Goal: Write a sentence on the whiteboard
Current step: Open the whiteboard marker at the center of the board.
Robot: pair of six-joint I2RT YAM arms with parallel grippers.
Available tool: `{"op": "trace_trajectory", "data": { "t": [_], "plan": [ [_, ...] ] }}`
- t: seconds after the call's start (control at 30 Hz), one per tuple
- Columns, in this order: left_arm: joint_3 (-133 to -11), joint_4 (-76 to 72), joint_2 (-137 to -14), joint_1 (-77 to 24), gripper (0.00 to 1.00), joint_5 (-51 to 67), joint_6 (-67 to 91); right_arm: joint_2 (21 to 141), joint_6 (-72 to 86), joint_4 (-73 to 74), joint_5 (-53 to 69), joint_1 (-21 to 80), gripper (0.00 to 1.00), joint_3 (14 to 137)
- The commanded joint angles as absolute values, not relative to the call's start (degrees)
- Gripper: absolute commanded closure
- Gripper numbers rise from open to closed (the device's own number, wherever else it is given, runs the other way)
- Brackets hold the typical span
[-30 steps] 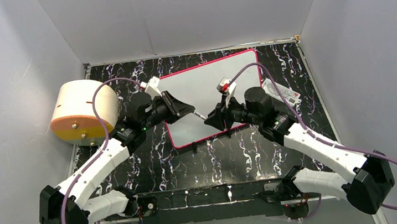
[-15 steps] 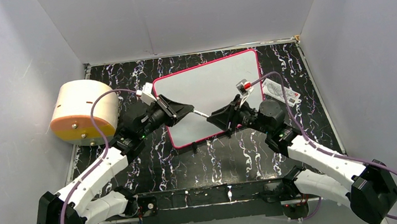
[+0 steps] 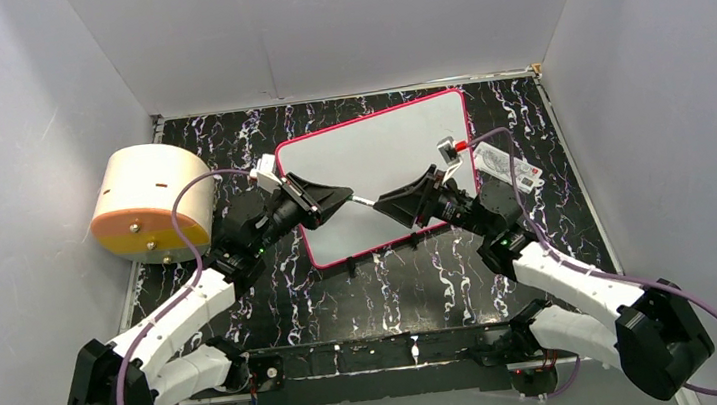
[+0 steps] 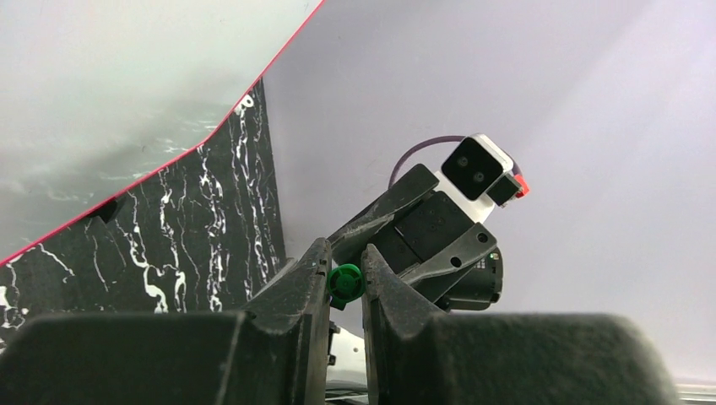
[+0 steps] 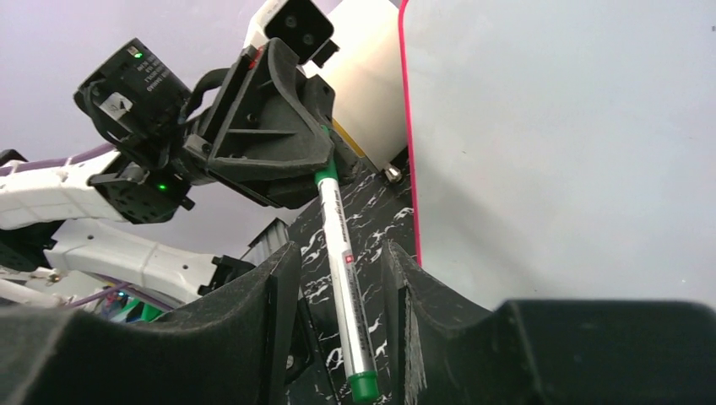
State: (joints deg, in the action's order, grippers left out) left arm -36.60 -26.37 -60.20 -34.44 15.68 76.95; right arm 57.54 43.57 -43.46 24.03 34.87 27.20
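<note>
Left end effector [image 3: 348, 196] clamps one end of the green marker [image 5: 339, 245] at frame centre, right end effector [image 3: 379, 201] straddles the barrel unclosed, likely handover or uncapping over the blank whiteboard [image 3: 379, 145].

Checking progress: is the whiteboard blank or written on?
Blank: the whiteboard shows no writing on its visible surface in any view.

I work in a lab test booth: plain grey panels [image 3: 316, 26] box in my black marble-patterned desk [image 3: 423, 276], nothing homely about it.
</note>
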Motion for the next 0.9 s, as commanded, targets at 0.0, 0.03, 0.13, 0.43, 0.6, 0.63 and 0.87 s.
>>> {"op": "trace_trajectory", "data": {
  "t": [0.0,0.03,0.13,0.43,0.6,0.63,0.87],
  "plan": [
    [-36.1,-32.0,-60.2,-34.3,1.00,16.3,79.5,59.1,46.8,-52.2,26.1,34.6,0.53,27.7],
    [-36.0,-32.3,-60.3,-34.3,1.00,16.2,79.7,59.5,47.2,-52.6,26.5,34.5,0.53,27.9],
    [-35.8,-32.9,-60.2,-34.3,1.00,16.0,79.8,60.5,47.9,-53.6,27.0,34.5,0.54,28.3],
    [-35.5,-33.0,-60.4,-34.3,1.00,15.8,80.1,61.7,48.5,-55.0,27.8,34.5,0.58,29.3],
    [-35.7,-33.0,-60.9,-34.3,1.00,16.3,80.1,62.4,49.0,-55.9,28.2,34.5,0.58,29.9],
    [-35.6,-32.9,-61.0,-34.3,1.00,16.3,80.1,62.5,49.1,-56.1,28.3,34.5,0.58,30.0],
    [-35.4,-33.0,-60.9,-34.3,1.00,16.1,80.0,62.7,50.2,-57.9,28.5,34.5,0.60,29.9]
  ]
}}
